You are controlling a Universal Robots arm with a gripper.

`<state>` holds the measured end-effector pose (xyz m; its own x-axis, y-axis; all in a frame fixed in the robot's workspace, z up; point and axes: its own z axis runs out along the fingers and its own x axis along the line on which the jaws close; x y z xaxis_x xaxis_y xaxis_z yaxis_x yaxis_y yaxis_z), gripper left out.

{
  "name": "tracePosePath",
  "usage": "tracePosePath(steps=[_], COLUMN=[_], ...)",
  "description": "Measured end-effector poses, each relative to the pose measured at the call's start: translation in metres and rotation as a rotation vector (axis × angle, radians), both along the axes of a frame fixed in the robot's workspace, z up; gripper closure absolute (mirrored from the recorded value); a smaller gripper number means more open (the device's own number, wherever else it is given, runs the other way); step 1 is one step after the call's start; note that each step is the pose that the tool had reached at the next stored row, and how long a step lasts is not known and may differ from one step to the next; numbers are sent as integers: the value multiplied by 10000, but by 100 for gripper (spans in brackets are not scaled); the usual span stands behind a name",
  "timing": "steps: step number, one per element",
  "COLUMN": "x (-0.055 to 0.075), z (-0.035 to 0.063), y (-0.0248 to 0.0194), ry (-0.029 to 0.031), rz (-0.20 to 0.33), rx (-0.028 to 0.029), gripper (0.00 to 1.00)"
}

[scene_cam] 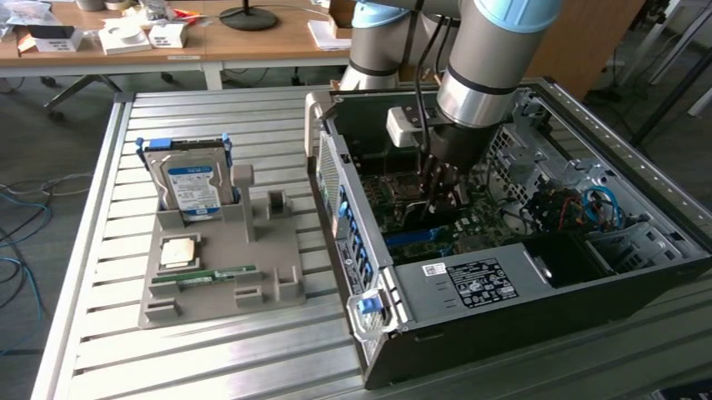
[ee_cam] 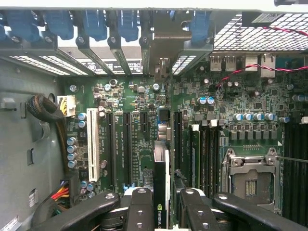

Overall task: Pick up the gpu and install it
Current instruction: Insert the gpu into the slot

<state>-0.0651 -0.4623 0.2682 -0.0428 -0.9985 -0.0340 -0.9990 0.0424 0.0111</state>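
Table: a metal bench (scene_cam: 223, 354) of long pale ribbed slats, with a raised rail along its edges.
On the exterior view's left: a grey moulded holder (scene_cam: 273, 243) lies flat on the slats, its slots and upright posts facing up.
On the exterior view's right: a dark computer case (scene_cam: 501, 343) lies on its side on the slats, open face turned upward, its perforated rear panel towards the holder.
Spacing: holder and case sit near each other but apart, with a strip of slats between them.
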Motion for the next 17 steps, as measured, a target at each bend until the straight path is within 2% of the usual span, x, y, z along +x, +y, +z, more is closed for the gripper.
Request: tracePosePath(steps=[4, 8, 9, 17], x=[2, 5, 5, 34], z=[0, 0, 0, -6], y=[0, 0, 0, 0], ry=[13, 171, 193, 201], rz=[1, -12, -11, -12], rx=[2, 0, -1, 10], gripper=[74, 74, 74, 74])
